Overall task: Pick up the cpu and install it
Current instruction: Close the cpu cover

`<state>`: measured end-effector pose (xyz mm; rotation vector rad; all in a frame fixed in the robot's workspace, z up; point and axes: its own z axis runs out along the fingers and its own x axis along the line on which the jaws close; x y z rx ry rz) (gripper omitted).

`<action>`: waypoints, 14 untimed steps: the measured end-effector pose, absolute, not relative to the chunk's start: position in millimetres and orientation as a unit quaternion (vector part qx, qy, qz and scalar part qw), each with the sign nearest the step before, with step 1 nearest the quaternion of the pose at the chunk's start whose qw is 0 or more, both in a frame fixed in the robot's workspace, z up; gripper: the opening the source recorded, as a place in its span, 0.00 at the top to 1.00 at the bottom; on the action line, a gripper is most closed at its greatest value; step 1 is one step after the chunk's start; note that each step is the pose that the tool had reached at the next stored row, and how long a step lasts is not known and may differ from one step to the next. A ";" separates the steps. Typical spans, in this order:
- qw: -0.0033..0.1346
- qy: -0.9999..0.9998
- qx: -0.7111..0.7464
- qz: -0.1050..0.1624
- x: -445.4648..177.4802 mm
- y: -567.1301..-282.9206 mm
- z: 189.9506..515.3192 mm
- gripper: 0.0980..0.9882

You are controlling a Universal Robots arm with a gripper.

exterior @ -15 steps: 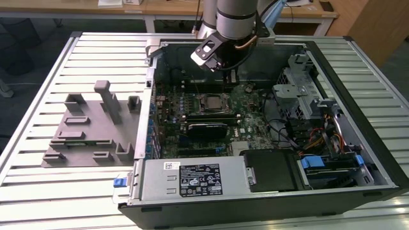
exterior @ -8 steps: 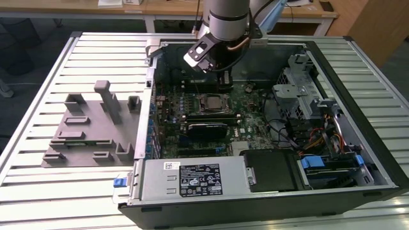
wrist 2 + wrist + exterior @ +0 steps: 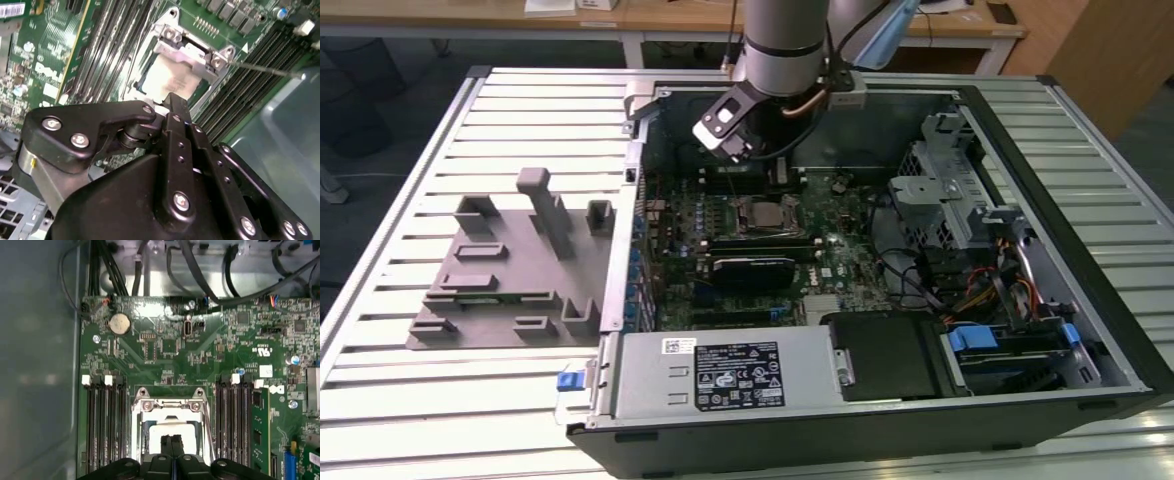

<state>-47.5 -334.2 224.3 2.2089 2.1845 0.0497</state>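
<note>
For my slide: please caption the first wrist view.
Closed claw over the cpu lying in the metal socket frame.

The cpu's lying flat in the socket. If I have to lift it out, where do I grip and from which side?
Probably two opposite edges, coming straight down from above: the cpu lies flat, sunk inside the metal frame, so its sides look blocked to a sideways approach. The gripper, fingers shut just over it, must open first.

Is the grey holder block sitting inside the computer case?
No, the grey holder block lies on the slatted table outside the computer case, at the exterior view's left.
</note>
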 end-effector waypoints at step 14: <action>0.017 0.731 0.682 0.016 -50.5 -334.6 222.1 0.99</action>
